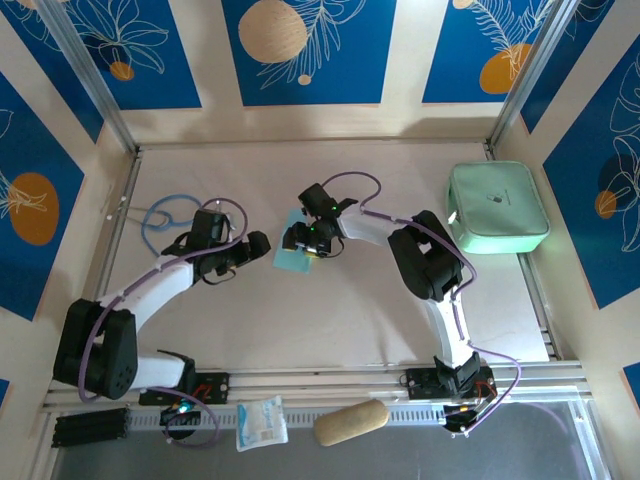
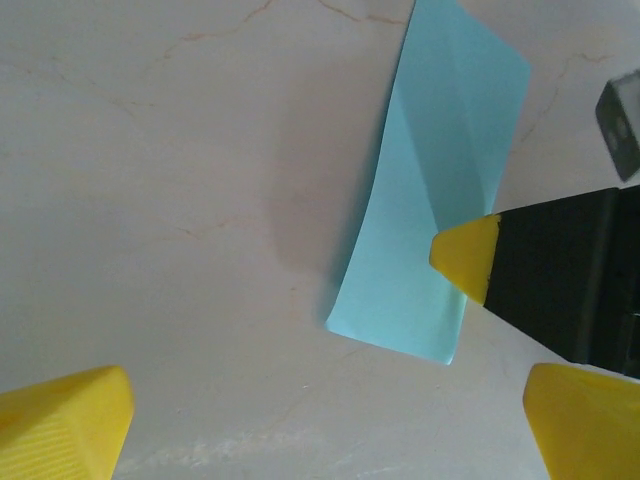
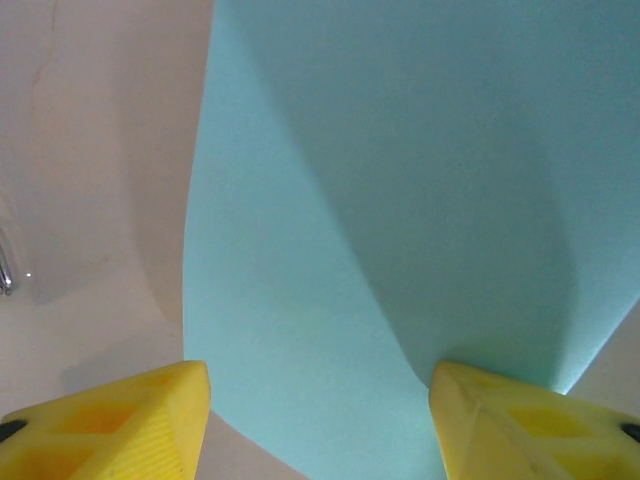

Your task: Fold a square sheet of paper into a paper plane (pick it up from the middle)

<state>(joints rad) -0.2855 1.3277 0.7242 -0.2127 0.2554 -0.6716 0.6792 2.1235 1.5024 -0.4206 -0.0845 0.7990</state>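
Note:
The square sheet of paper [image 1: 291, 254] is light blue and lies on the table between the two grippers. In the left wrist view the sheet [image 2: 425, 190] is a folded strip with diagonal creases, not a pointed paper plane, and its left long edge curls up. My left gripper [image 1: 254, 244] is open just left of it, and nothing lies between its yellow fingers [image 2: 65, 420]. My right gripper [image 1: 301, 240] stands over the sheet [image 3: 380, 220], jaws apart. One right fingertip [image 2: 466, 256] rests on the paper near its lower right edge.
A mint-green zip case [image 1: 497, 208] sits at the back right. A blue cable loop [image 1: 165, 216] lies at the left. A white snack packet [image 1: 261, 423] and a tan oblong thing [image 1: 350, 422] lie on the near rail in front of the arm bases.

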